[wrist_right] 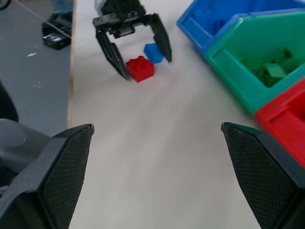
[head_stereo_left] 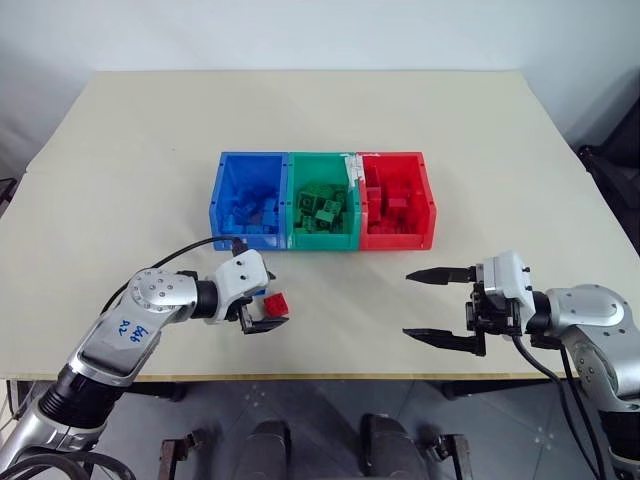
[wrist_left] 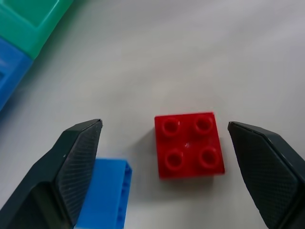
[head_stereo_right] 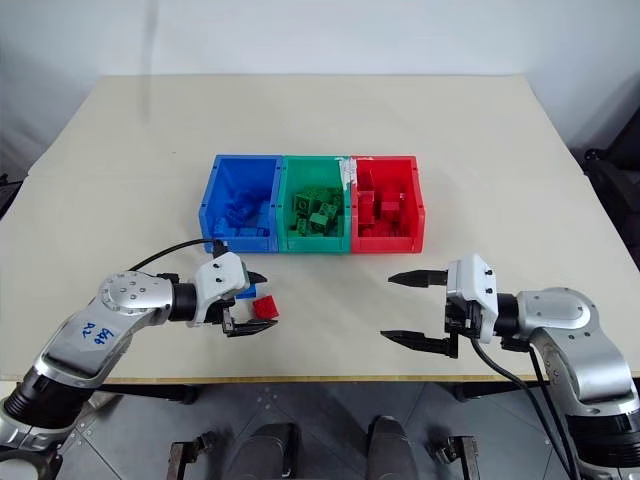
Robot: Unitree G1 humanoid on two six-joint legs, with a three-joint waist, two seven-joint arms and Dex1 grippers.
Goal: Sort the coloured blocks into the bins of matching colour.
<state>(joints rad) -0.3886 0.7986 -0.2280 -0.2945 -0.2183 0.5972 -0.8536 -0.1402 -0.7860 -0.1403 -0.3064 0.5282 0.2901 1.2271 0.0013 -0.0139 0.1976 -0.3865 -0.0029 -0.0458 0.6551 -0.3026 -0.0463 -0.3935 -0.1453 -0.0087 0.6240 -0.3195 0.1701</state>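
**Table state, two blocks left near front edge**

Surface: plain cream rectangular table top (head_stereo_left: 150, 170), matte, w/ a thin wood-coloured strip along the front edge. White wall behind the far edge; grey floor below the front edge; dark equipment past the right edge.

Bins: row of three joined open plastic tubs sits about mid-table, long side parallel to the front edge. Blue tub (head_stereo_left: 224, 175) on the left, green tub (head_stereo_left: 297, 170) in the middle, red tub (head_stereo_left: 422, 180) on the right. Each holds a heap of studded bricks of its own colour.

Loose blocks: small red four-stud plastic brick (wrist_left: 189, 145) lies flat, studs up, on the table between the blue tub and the front edge. A small blue plastic brick (wrist_left: 106, 195) lies just beside it, on the tub side, apart from it.

Left gripper (head_stereo_left: 262, 308): black fingers spread wide, tips down near the table, straddling the red brick w/ a gap on both sides; no contact seen. One finger (wrist_left: 71, 167) overlaps the blue brick in the wrist view.

Right gripper (head_stereo_left: 425, 304): fingers spread wide, nothing between them, roughly level above the table near the front edge, pointing toward the left arm, well apart from tubs and bricks.
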